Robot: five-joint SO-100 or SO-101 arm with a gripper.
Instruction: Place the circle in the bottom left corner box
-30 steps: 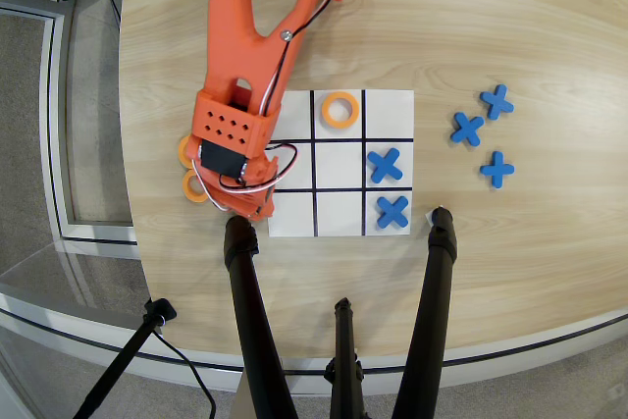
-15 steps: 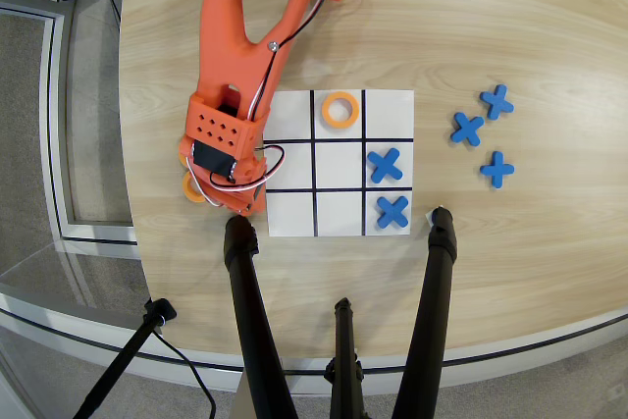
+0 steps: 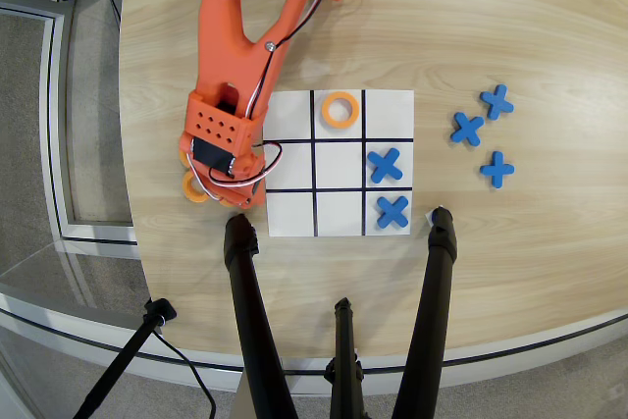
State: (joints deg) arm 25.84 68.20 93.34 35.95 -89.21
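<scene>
Task looked barely begun: I saw claw point(image 3: 208, 186), grip state hidden, above circle point(image 3: 194, 186) on worktop point(image 3: 510, 26), bottom left corner box point(image 3: 291, 215) empty.

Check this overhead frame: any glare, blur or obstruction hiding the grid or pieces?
In the overhead view, lighting is even and focus sharp, with no glare on the paper grid. The arm covers the gripper and the grid's left edge; an orange ring peeks from beneath. Black tripod legs cross the bottom.
</scene>
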